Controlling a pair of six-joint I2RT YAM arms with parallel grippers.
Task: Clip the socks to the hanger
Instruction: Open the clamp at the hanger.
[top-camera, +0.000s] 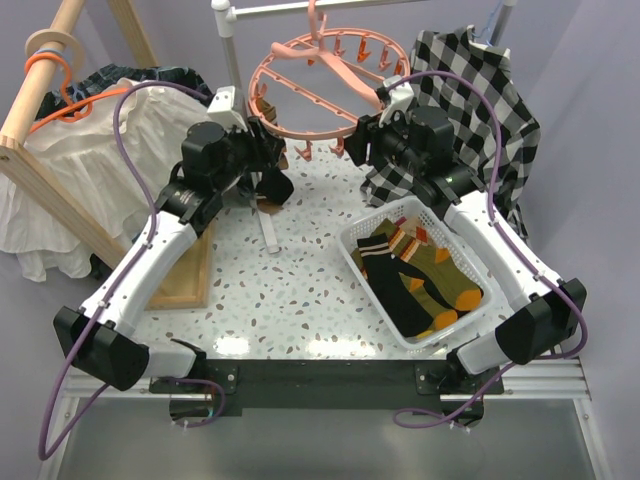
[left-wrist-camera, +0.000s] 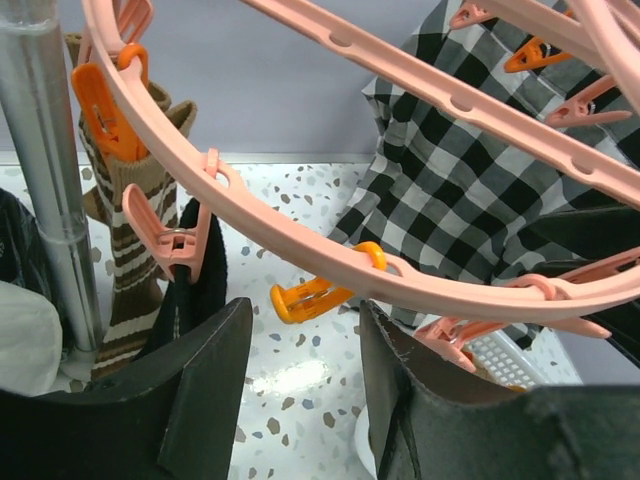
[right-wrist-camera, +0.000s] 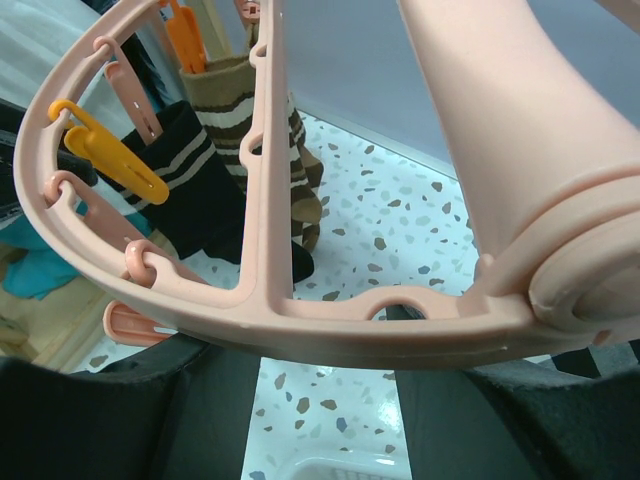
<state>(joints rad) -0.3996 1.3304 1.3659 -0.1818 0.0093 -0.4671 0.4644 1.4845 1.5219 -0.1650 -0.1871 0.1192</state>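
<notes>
Hanger: the hanger (top-camera: 340, 68) hung over the far side of the tabletop (top-camera: 300, 270), its ring between the two arms.
Clipped socks: a brown striped sock (left-wrist-camera: 125, 230) and a black sock (left-wrist-camera: 195, 270) dangled from clips on the ring's left side, close to a metal pole (left-wrist-camera: 45, 180).
Basket socks: olive, black and brown socks (top-camera: 430, 275) lay in a white basket (top-camera: 375, 295) on the right of the tabletop.
Left fingers: the left fingers (left-wrist-camera: 200, 390) stood apart with nothing between them, just under the ring's rim. An orange clip (left-wrist-camera: 310, 298) hung above the gap.
Right fingers: the right fingers (right-wrist-camera: 130, 420) stood partly apart and the ring's rim crossed their tips. Whether they gripped it could not be told.
Backdrop: a checked shirt (left-wrist-camera: 470, 190) hung behind the ring.
</notes>
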